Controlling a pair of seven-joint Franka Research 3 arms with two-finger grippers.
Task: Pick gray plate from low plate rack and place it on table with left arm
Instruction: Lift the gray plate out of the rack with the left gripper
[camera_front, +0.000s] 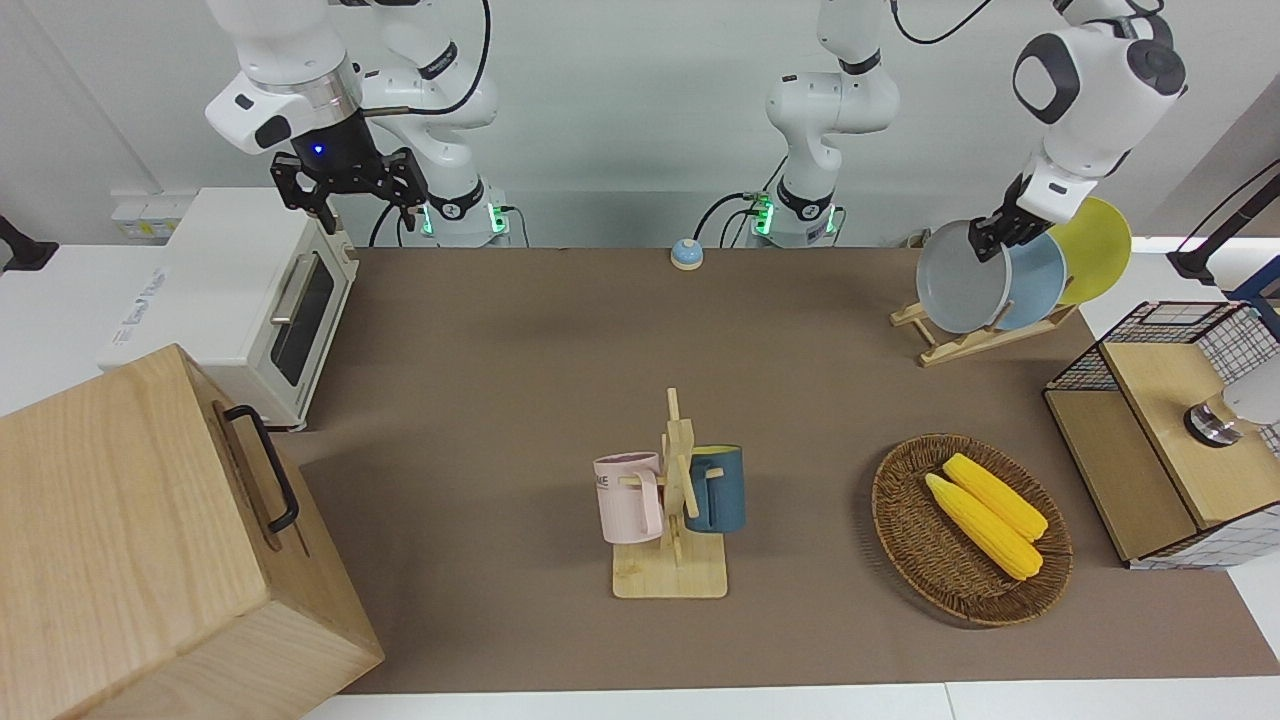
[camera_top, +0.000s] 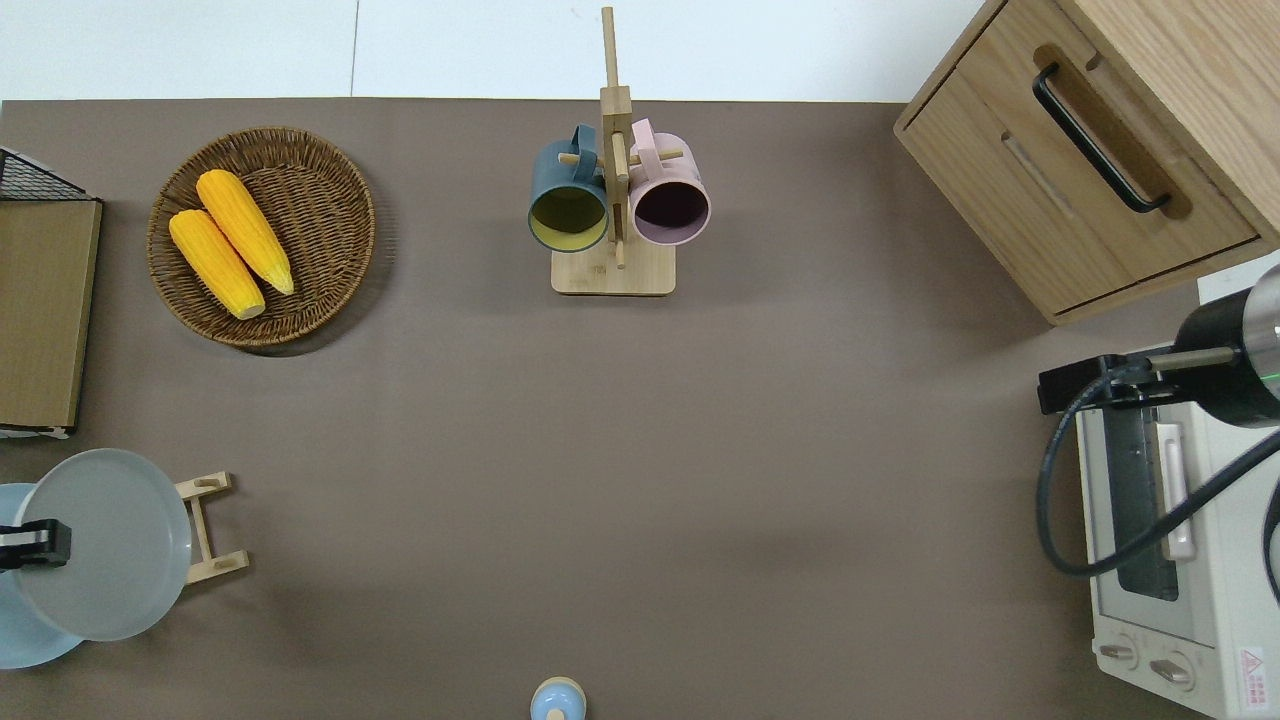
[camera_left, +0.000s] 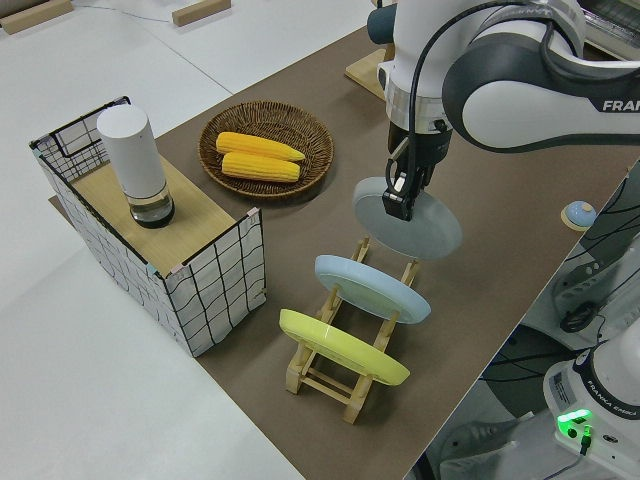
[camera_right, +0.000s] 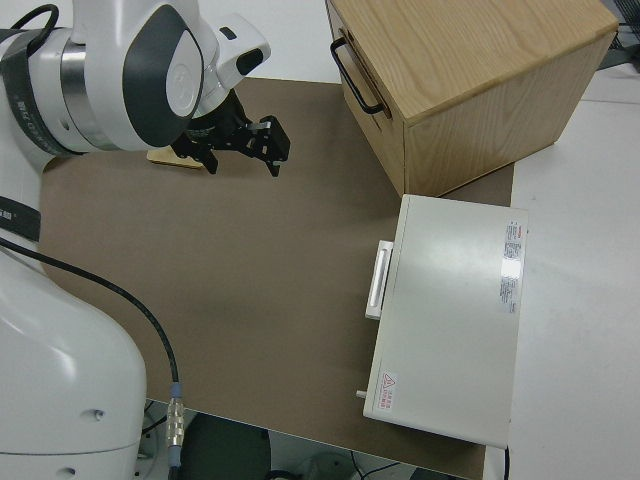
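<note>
The left arm's black two-finger tool (camera_left: 400, 198) is closed on the upper rim of the round pale gray plate (camera_left: 415, 222), which hangs clear of the low light-wood plate rack (camera_left: 345, 375) and touches none of its pegs. The overhead view places the plate (camera_top: 100, 543) above the rack's end toward the right arm, with that end's rails (camera_top: 208, 528) showing bare beside it. The plate is held steeply tilted, much as its slot would have kept it, which suits drawing it out past the pegs without catching.

A round light blue plate (camera_left: 372, 288) and a round yellow plate (camera_left: 343, 347) stand in the rack's remaining slots, leaning the same way.

Judgement: the pick is complete and the carry is in hand. The matte brown worktop (camera_top: 640, 480) lies bare from the rack toward the right arm's end, a suitable place to set down. The plate will need levelling before release; a rim grip on a smooth plate could let it swing or slip.

The right arm, with its black tool (camera_front: 348, 183) spread open and empty, is parked.
</note>
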